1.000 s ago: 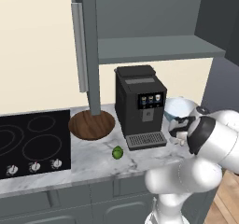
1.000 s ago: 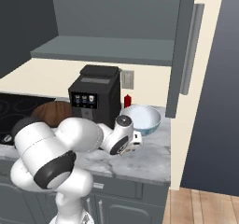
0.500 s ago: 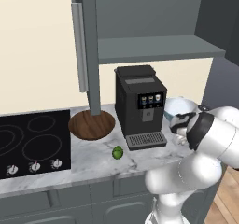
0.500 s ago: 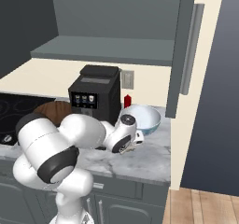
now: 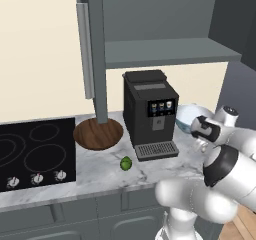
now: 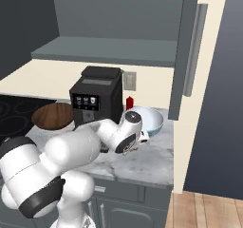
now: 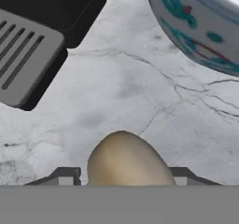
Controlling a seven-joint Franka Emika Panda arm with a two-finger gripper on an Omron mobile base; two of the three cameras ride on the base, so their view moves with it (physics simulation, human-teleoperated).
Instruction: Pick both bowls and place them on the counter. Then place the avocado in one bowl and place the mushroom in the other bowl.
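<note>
In the hand view we see our two-finger gripper [image 7: 125, 174] partly closed, a fingertip on each side of the small beige round-capped mushroom [image 7: 127, 161]; whether it truly grips we cannot tell. Taking the black coffee machine [image 5: 150, 113] as landmark, the small bright green avocado [image 5: 125, 163] lies on the white grey-veined marble counter [image 5: 100, 170] just before it, the white blue-patterned ceramic bowl [image 6: 144, 119] just right, and the dark brown wooden bowl [image 5: 98, 133] left.

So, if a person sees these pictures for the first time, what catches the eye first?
Probably the beige mushroom, filling the space between the gripper fingertips low over the marble counter. Next, the white bowl with blue pattern beside the black coffee machine, and the bright green avocado lying alone near the wooden bowl.
</note>
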